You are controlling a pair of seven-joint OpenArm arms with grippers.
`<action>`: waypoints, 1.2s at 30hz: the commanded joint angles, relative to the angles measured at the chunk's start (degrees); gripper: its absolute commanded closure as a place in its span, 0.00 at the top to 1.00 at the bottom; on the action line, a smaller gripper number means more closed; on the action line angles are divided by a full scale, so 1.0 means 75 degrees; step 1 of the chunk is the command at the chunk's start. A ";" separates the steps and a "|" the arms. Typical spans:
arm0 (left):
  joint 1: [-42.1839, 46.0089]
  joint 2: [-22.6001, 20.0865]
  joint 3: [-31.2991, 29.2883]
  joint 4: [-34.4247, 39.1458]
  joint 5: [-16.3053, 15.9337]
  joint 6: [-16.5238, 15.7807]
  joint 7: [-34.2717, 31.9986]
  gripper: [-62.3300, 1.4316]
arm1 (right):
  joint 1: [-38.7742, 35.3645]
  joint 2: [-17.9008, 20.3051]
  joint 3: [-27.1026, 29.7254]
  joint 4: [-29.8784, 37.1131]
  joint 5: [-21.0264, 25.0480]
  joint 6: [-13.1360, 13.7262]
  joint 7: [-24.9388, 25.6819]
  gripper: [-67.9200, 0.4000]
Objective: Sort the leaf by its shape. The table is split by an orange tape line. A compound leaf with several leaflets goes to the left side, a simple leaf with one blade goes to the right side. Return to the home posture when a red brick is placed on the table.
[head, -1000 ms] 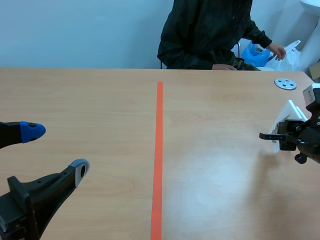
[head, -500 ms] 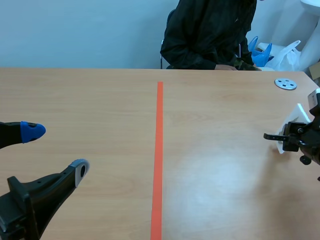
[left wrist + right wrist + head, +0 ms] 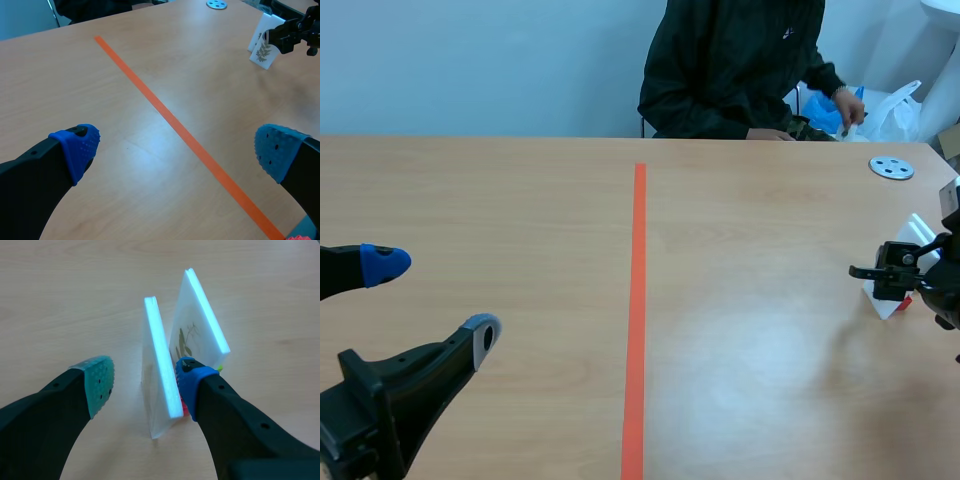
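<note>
**Scene view.** The left gripper [image 3: 432, 299] is recorded low at the near left of the table [image 3: 520, 200], with its fingers spread wide and nothing between them. The orange tape line [image 3: 638, 300] is seen running down the middle of the table. Two white cards [image 3: 886, 300] are found standing on edge well to the right of that line, near the table's right edge, with the right gripper [image 3: 868, 272] at them. A round metal disc [image 3: 891, 168] is noted farther back on the right side. A person in a dark jacket [image 3: 730, 60] is seated across the table, with one hand [image 3: 848, 103] near a white bag [image 3: 902, 108].

**Left wrist view.** The left gripper [image 3: 175, 147] is confirmed released. Only bare table and the tape line [image 3: 170, 120] are seen between its blue pads [image 3: 75, 145]. The white cards [image 3: 262, 47] are seen well ahead, beyond the line. A fern-like leaf print [image 3: 263, 51] is borne on the face turned this way.

**Right wrist view.** The right gripper [image 3: 142, 379] is found unclenched. The near card [image 3: 161, 365] is seen upright between its fingers, with a clear gap left to the teal pad [image 3: 97, 382]. The blue pad [image 3: 187, 376] is lodged between the two cards, close against the near card. Contact cannot be confirmed. The far card [image 3: 200, 325] is slightly tilted and bears a green leaf print [image 3: 186, 342] with several narrow leaflets. A small red patch [image 3: 185, 411] is visible at the cards' foot, and what it is cannot be told.
</note>
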 commanded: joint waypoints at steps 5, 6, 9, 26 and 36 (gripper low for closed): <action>-0.0026 0.0035 -0.0035 0.0052 -0.0050 -0.0044 -0.0134 1.00 | 0.0035 0.0189 0.0565 0.1279 0.0472 0.0233 -0.0560 0.51; -0.0026 0.0035 -0.0035 0.0052 -0.0050 -0.0041 -0.0131 1.00 | -0.0026 0.0221 0.0627 0.1507 0.0565 0.0379 -0.0647 0.52; -0.0026 0.0035 -0.0035 0.0052 -0.0050 -0.0041 -0.0131 1.00 | -0.0245 0.0315 0.0810 0.2244 0.0755 0.0685 -0.0915 0.52; -0.0023 0.0035 -0.0035 0.0055 -0.0052 -0.0041 -0.0131 1.00 | -0.3418 0.0769 0.1635 0.6569 0.2285 0.2798 -0.1384 1.00; -0.0023 0.0032 -0.0035 0.0055 -0.0052 -0.0041 -0.0114 1.00 | -0.5068 0.0758 0.1647 0.7766 0.2498 0.2984 -0.1469 1.00</action>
